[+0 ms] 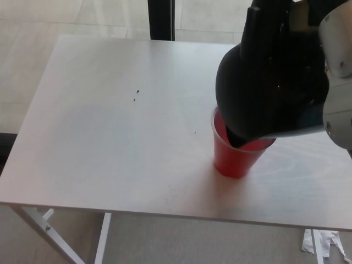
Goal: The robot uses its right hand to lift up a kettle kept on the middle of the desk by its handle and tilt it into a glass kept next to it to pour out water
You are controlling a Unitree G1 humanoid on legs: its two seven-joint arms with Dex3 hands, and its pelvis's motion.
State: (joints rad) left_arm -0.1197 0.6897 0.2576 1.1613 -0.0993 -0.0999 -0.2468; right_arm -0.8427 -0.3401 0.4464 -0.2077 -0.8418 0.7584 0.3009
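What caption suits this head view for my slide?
Black rounded kettle tilted over a red plastic cup on the white table.

A pale bench (pixel 110 137) carries two small dark specks (pixel 136 95) near its middle. Beyond the bench's far edge stands a dark post (pixel 161 19); crumpled white paper (pixel 324 242) lies on the floor below its near right corner.

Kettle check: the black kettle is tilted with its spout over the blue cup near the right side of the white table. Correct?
Not quite. The head view shows the cup is red, not blue. The rest holds: the black kettle is tilted with its spout over that cup, near the right side of the white table.
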